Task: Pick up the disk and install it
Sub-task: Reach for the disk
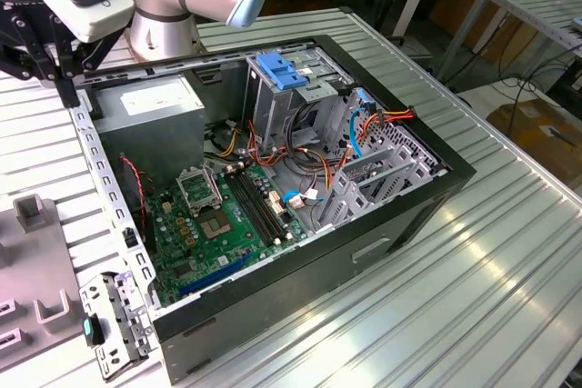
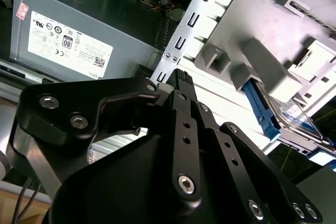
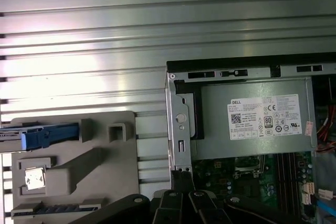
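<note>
The disk (image 3: 44,137), grey metal with a bright blue carrier frame, lies in a slot of the grey plastic fixture (image 3: 79,177) beside the computer case. In the second wrist view the disk (image 2: 286,116) rests against the fixture's blocks (image 2: 262,69). My gripper (image 2: 181,77) hangs above the case's side rail, next to the power supply and well apart from the disk. Its black fingers are shut with nothing between them. In the exterior view my gripper (image 1: 64,79) is at the far left, over the case's rear corner.
The open black computer case (image 1: 455,170) holds a green motherboard (image 1: 218,224), a grey power supply with a white label (image 3: 252,124), a silver drive cage with a blue latch (image 1: 282,70) and loose cables. A small metal bracket (image 1: 114,324) lies by the case front.
</note>
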Tool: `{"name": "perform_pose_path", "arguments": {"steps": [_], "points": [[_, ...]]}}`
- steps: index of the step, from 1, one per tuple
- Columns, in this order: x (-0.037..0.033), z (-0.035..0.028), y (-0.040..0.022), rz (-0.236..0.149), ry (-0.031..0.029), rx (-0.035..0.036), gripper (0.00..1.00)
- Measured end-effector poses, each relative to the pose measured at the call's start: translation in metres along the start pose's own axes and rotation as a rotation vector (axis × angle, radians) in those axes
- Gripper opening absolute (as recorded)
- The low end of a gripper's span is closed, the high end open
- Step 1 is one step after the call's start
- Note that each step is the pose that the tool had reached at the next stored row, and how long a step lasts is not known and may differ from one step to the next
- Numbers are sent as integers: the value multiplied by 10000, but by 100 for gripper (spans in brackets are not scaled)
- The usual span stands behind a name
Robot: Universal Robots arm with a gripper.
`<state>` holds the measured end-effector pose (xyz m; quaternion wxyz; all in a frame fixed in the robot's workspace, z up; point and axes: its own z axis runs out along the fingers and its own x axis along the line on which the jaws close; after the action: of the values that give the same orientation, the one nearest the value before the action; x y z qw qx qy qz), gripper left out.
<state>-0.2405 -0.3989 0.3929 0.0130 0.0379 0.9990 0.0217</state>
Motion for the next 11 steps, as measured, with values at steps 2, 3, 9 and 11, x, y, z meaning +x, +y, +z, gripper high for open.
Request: {"name": "perform_pose_path", "arguments": {"steps": [2,3,9,11], "points": [[14,0,-1,0,0,-1,11],[21,0,-1,1,0,-1,11],[71,-1,-5,0,-1,-1,11],[86,-2,-7,0,0,0,11]]}}
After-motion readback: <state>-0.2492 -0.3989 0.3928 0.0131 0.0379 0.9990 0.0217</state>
